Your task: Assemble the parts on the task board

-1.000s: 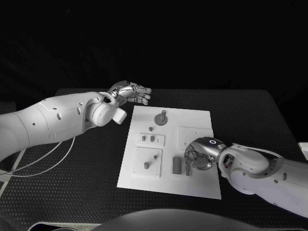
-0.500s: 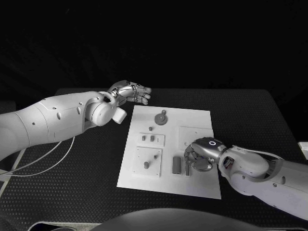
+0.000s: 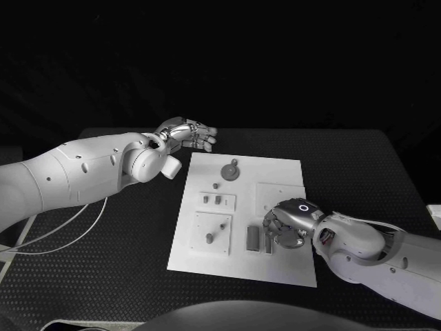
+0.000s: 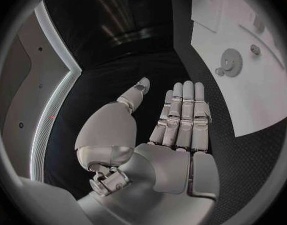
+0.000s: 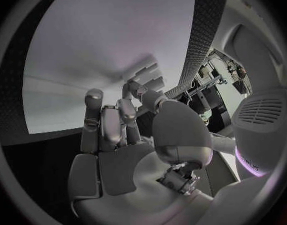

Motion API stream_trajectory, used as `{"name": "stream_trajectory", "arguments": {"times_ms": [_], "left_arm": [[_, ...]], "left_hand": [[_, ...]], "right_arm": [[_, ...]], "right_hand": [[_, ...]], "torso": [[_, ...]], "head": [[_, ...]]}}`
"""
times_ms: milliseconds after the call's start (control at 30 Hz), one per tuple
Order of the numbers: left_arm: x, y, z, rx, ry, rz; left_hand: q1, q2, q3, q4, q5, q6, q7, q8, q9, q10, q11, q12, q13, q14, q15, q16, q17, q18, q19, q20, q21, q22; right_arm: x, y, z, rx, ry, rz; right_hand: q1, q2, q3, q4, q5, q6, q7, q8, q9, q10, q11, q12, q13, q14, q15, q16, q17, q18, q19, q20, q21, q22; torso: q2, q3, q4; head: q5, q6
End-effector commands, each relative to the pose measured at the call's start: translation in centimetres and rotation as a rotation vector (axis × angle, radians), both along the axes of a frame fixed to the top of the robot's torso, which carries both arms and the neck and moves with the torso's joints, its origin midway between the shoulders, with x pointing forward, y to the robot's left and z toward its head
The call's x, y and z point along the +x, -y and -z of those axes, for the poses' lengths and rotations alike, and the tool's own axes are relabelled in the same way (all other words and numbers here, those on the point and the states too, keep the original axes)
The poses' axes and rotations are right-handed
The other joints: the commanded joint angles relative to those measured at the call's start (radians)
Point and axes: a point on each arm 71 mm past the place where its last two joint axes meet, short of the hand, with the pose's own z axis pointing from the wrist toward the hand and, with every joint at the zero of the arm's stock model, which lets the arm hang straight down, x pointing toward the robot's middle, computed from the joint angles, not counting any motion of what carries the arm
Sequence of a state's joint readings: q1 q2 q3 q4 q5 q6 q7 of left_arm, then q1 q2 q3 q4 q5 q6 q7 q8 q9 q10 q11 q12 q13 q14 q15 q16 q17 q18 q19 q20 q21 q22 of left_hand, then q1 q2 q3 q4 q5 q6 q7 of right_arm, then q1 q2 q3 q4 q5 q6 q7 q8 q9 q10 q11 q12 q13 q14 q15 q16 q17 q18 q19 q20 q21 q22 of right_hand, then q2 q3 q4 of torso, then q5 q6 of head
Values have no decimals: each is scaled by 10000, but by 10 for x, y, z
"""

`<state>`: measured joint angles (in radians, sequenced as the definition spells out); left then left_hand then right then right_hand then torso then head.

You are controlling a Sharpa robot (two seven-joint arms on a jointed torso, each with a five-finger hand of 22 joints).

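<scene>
The white task board (image 3: 280, 172) lies in the middle of the black table. On it are a grey gear (image 3: 231, 169), a small peg (image 3: 216, 185), small pieces on a raised plate (image 3: 213, 199) and a grey bar (image 3: 253, 236). My right hand (image 3: 287, 226) is low over the board's near right part. Its fingers bend down onto a narrow grey part (image 3: 268, 243), and whether they grip it is hidden. In the right wrist view the right hand (image 5: 118, 130) hangs over the board (image 5: 87, 45). My left hand (image 3: 188, 132) hovers beyond the board's far left corner, with fingers straight (image 4: 181, 120) and holding nothing.
The left wrist view shows the gear (image 4: 231, 62) and a peg (image 4: 255, 49) on the board's far end. A square recess (image 3: 278, 193) lies just beyond my right hand. A thin cable (image 3: 62, 234) trails on the table at the left. Black table mat (image 3: 360, 165) surrounds the board.
My right hand has stayed in place over the board. The left hand has stayed where it was.
</scene>
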<state>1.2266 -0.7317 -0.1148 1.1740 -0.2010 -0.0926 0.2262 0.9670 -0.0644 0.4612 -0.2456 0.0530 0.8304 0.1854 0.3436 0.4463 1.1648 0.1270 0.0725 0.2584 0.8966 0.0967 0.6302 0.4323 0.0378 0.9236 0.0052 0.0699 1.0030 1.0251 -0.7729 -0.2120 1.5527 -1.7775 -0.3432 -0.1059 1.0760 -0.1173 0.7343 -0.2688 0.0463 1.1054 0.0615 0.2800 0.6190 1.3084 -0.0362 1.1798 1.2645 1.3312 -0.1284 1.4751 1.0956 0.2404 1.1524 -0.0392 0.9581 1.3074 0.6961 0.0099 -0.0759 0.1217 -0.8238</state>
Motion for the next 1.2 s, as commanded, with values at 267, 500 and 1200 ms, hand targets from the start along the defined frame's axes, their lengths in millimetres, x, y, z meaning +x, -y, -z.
{"name": "stream_trajectory", "arguments": {"times_ms": [267, 500, 1200], "left_arm": [[1, 3, -1, -105, 30, 144], [3, 4, -1, -99, 87, 105], [20, -11, 0, -156, 346, -760]], "left_hand": [[-72, 6, -19, 61, -20, -91, 8, 40, -17, -57, -13, -13, -15, -14, 82, -52, 23, -12, -38, 2, 9, -16], [-75, 9, -20, 64, -21, -92, 9, 41, -18, -58, -13, -13, -15, -13, 82, -54, 28, -12, -38, 2, 10, -16], [7, 74, 30, 2, -18, -113, 6, 65, -43, -259, 70, -74, -84, -251, 180, -342, 12, -50, -265, 85, -60, -98]], "right_arm": [[-7, 4, -5, 1404, -222, 206], [17, 16, -39, 3784, -38, 1588], [163, 97, -63, 9411, -3479, 6316]], "right_hand": [[7, -518, 37, 233, 36, -79, 137, -34, 37, -321, 17, -623, -484, -186, -38, -134, -383, 214, -13, -29, -95, 91], [-168, -1121, 19, 765, 29, -934, 409, -503, -168, -752, 259, -1168, -859, -491, 137, -351, -902, 213, -23, 26, -179, 67], [-529, 158, -850, -175, 56, -2306, 1148, -947, -305, -3878, 1058, -4311, -3156, -4014, 1005, -3396, -2659, -353, -3478, 1210, -2454, -492]], "torso": [[-11, -16, 3], [-25, -25, -15], [-666, -16, 24]], "head": [[-66, 133], [-178, 319], [-691, 2327]]}}
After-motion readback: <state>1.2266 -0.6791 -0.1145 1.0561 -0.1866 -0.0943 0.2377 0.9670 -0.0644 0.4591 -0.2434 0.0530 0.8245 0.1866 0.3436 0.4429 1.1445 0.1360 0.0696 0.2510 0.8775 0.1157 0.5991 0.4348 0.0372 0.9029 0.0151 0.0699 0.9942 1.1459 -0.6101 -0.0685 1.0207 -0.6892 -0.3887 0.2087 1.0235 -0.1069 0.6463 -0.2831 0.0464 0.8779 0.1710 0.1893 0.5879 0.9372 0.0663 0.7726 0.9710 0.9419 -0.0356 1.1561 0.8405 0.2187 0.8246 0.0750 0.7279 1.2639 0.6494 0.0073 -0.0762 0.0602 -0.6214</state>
